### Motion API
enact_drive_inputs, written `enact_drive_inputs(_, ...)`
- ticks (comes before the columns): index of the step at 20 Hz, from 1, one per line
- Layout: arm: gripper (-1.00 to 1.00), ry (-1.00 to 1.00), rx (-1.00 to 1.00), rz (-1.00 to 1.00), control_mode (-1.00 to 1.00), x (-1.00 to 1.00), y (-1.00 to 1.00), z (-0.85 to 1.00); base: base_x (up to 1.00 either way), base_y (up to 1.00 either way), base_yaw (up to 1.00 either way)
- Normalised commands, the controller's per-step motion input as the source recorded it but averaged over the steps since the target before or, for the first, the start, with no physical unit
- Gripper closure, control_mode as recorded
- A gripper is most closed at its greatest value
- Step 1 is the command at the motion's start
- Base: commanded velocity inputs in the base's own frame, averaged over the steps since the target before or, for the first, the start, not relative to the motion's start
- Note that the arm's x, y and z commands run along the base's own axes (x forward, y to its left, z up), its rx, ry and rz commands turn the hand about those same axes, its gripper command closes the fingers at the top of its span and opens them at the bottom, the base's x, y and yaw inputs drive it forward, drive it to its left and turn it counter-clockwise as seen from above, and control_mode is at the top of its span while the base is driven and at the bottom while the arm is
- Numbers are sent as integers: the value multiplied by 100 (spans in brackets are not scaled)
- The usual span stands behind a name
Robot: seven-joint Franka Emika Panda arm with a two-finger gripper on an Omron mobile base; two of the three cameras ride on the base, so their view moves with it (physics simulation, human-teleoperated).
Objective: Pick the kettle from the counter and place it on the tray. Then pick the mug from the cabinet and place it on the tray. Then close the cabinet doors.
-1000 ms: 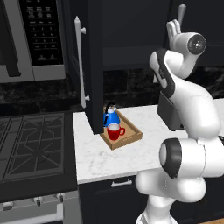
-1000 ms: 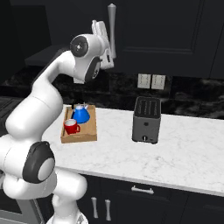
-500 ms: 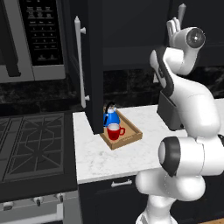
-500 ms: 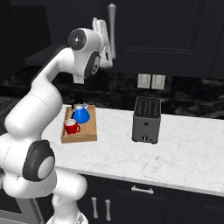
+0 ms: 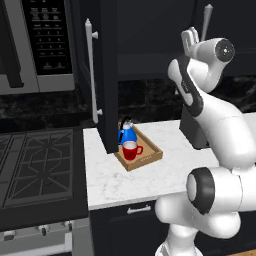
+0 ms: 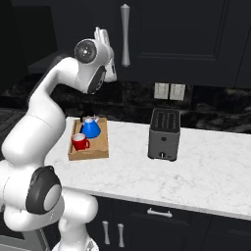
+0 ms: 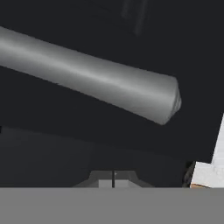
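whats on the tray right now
The tray holds the blue kettle and, in front of it, the red mug. The mug looks empty from these angles.

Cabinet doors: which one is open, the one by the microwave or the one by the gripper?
The cabinet door by the microwave: it stands edge-on, swung out over the counter. The other door sits flush.
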Motion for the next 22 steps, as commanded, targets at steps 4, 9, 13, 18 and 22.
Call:
enact_drive_inputs(4, 100, 0, 0, 8, -100, -30, 73, 6, 0, 0, 0)
enact_drive_inputs(9, 100, 7, -1, -1, -100, -83, 4, 60, 0, 0, 0)
enact_drive_inputs(13, 100, 14, -5, -1, -100, -100, -5, 50, 0, 0, 0)
enact_drive_inputs(18, 100, 11, -8, 0, -100, -100, 32, 19, 0, 0, 0)
enact_drive_inputs(22, 100, 1, -3, 6, -100, -36, 17, 0, 0, 0, 0)
